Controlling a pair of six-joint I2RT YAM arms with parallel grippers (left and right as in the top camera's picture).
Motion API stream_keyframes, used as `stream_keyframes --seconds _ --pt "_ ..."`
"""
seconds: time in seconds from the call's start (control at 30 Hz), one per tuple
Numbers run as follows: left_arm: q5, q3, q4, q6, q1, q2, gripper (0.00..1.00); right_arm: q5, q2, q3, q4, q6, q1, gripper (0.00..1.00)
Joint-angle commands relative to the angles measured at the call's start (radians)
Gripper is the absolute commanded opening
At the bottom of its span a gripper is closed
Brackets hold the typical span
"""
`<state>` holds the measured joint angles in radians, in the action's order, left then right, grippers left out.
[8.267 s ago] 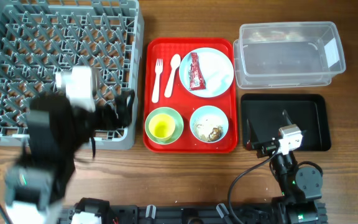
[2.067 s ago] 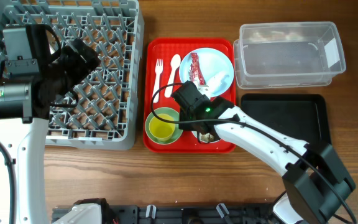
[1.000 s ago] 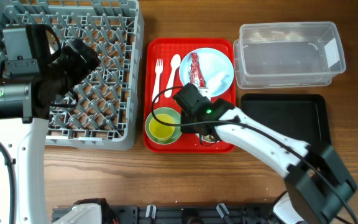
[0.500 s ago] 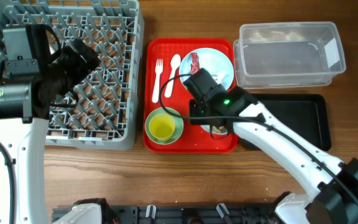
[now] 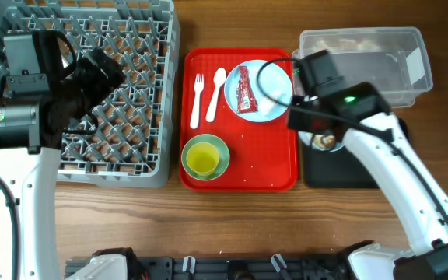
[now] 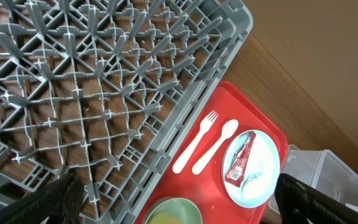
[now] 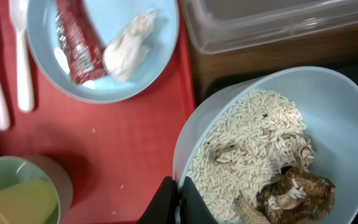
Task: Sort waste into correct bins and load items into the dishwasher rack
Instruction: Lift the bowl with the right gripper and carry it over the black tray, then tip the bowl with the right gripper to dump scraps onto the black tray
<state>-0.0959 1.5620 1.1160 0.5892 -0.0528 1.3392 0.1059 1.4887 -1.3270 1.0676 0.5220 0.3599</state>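
Lifted off the red tray [image 5: 239,173] since the earlier view, the light-blue bowl [image 5: 327,141] of rice grains [image 7: 247,149] and brown bits was over the left end of the black tray [image 5: 314,168], with the right gripper [image 7: 179,188] pinched tight on its rim. On the red tray lay the plate [image 5: 274,76] with 1 red sachet [image 5: 243,88] and 1 tissue [image 7: 129,46], plus the fork [image 5: 197,99], spoon [image 5: 217,89] and pale-green bowl [image 5: 219,160] holding the yellow cup [image 5: 202,159]. The left gripper [image 6: 178,185] hung over the grey rack [image 5: 131,47], jaws spread wide and holding nothing.

Overhead looks straight down on the whole counter [image 5: 224,225]. Left wrist slants from above the rack [image 6: 104,93]; right wrist sits close over the bowl [image 7: 334,118]. All share the red tray [image 5: 243,167].
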Motion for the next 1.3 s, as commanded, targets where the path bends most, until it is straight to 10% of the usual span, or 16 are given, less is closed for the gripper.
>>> stream_keyframes --seconds 0.0,1.27 --pt "-0.008 0.009 0.000 0.002 -0.005 0.004 1.00 -0.098 -0.026 -0.021 -0.010 -0.089 -0.098 0.04" --pt "-0.008 0.009 0.000 0.002 -0.005 0.004 1.00 -1.254 -0.029 0.322 0.056 -0.898 -0.973 0.04"
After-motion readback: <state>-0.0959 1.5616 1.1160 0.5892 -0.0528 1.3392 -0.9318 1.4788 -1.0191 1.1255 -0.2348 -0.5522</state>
